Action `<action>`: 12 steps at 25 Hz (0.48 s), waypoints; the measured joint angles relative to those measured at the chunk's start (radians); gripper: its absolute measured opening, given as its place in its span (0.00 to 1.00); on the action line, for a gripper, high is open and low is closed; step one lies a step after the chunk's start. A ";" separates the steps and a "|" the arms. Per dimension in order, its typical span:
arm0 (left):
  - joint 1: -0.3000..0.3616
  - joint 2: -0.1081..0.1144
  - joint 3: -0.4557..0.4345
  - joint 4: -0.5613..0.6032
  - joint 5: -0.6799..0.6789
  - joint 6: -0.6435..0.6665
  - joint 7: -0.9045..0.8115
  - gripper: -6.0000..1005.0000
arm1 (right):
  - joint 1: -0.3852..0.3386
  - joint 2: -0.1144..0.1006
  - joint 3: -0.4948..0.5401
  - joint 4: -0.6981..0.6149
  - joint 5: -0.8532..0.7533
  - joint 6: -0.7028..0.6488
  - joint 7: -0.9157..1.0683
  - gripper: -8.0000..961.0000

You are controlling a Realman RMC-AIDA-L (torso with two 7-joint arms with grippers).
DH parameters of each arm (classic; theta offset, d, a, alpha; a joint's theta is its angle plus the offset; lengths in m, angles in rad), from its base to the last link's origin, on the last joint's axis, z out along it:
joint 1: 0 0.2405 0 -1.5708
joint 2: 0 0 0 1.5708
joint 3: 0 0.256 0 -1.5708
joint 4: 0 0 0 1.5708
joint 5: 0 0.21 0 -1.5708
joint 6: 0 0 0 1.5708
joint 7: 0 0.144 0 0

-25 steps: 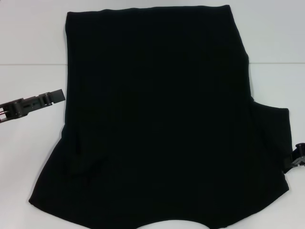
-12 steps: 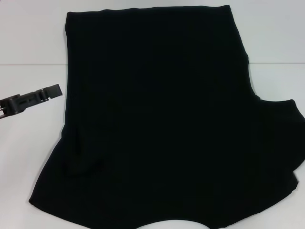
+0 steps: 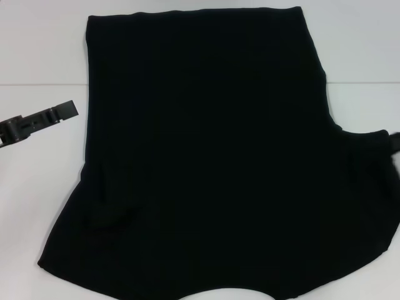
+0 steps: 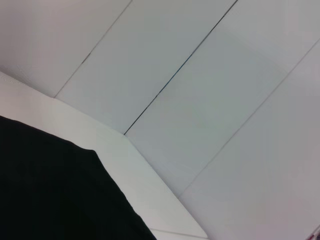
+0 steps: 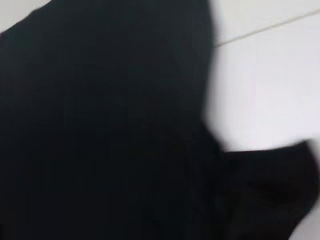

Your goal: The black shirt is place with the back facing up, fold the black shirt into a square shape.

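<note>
One large plain black short-sleeved fabric shirt [image 3: 206, 156] lies spread over most of a white bench [image 3: 37, 56], its straight hem at the far side and its neckline curve at the near edge. A small crease puckers the cloth near its left sleeve. The left tool [image 3: 62, 112], a dark jointed metal piece, hovers over bare bench just left of the shirt, apart from the fabric; whether its fingers stand apart or together cannot be told. The right tool [image 3: 394, 142] shows only as a dark sliver at the right sleeve's edge, its fingers hidden. Pale wall panels [image 4: 200, 75] rise behind.
</note>
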 joint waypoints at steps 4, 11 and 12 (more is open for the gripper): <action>0.001 0.000 0.000 -0.001 -0.015 0.000 -0.001 0.87 | 0.059 0.045 -0.076 0.013 0.002 -0.005 -0.045 0.03; 0.003 0.000 -0.010 -0.001 -0.018 -0.003 -0.001 0.87 | 0.131 0.094 -0.249 0.065 -0.005 -0.017 -0.154 0.03; 0.005 -0.001 -0.017 -0.001 -0.019 -0.003 -0.001 0.87 | 0.132 0.094 -0.255 0.065 -0.004 -0.020 -0.154 0.03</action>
